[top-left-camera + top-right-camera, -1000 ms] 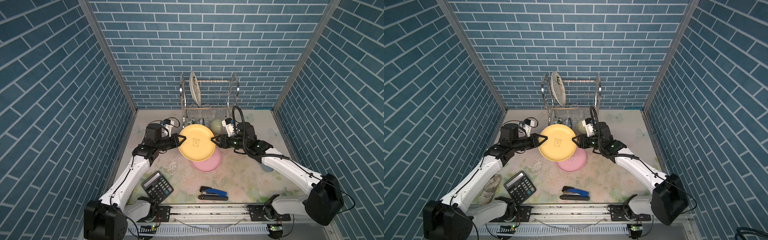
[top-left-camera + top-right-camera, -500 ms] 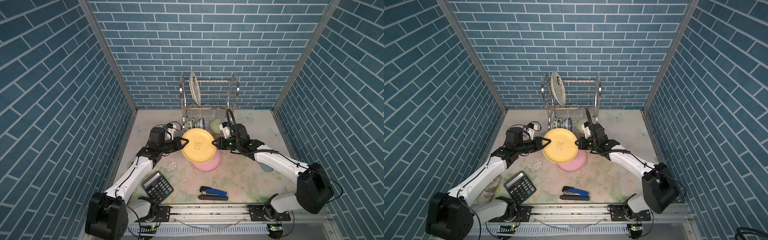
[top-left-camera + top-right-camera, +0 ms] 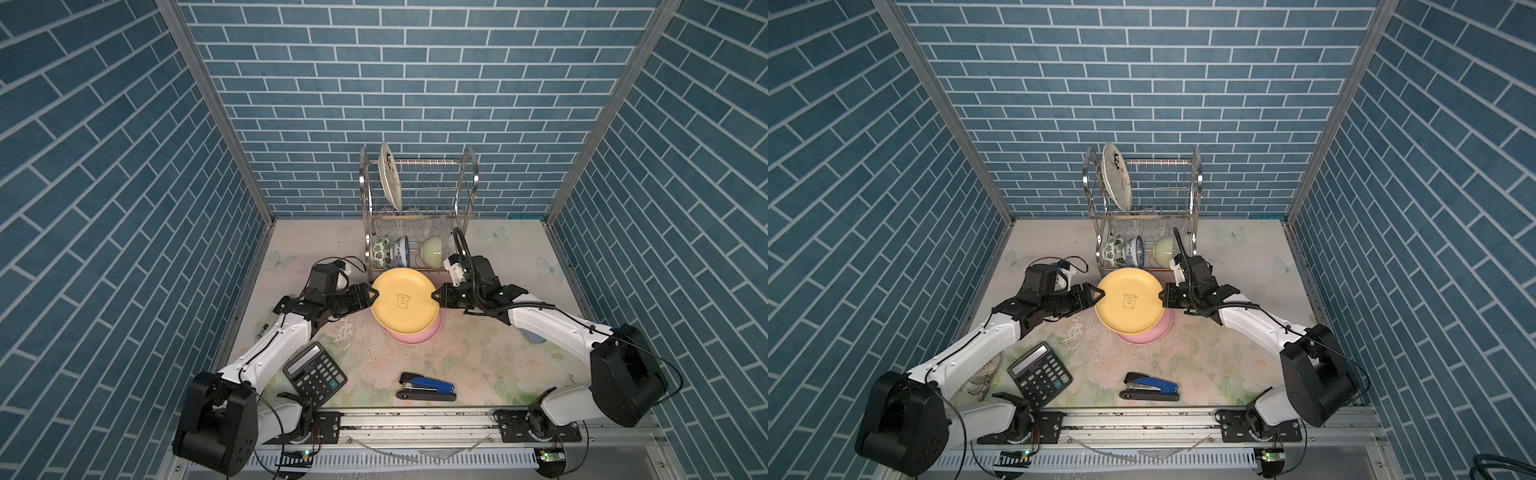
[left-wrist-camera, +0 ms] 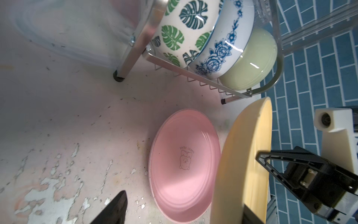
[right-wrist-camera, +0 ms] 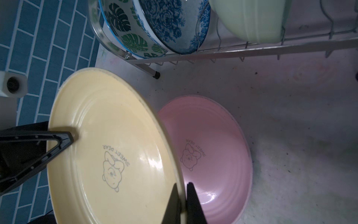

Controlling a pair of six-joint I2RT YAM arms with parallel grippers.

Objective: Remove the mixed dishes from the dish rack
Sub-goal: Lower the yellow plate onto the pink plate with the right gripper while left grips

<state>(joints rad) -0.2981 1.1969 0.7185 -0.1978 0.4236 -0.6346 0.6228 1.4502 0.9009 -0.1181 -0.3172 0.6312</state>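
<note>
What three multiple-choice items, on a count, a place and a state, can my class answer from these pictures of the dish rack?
1. How many bowls stand on the dish rack's lower shelf? A one; B two; C three.
2. Where does the pink plate lie? A on the rack's upper shelf; B flat on the table, below the yellow plate; C on top of the yellow plate.
3. How does the right claw stand? A open, clear of everything; B shut on a bowl; C shut on the yellow plate's rim.
1 C: three sit side by side in both top views. 2 B: both wrist views show it on the table. 3 C: it pinches the rim in the right wrist view.
</note>
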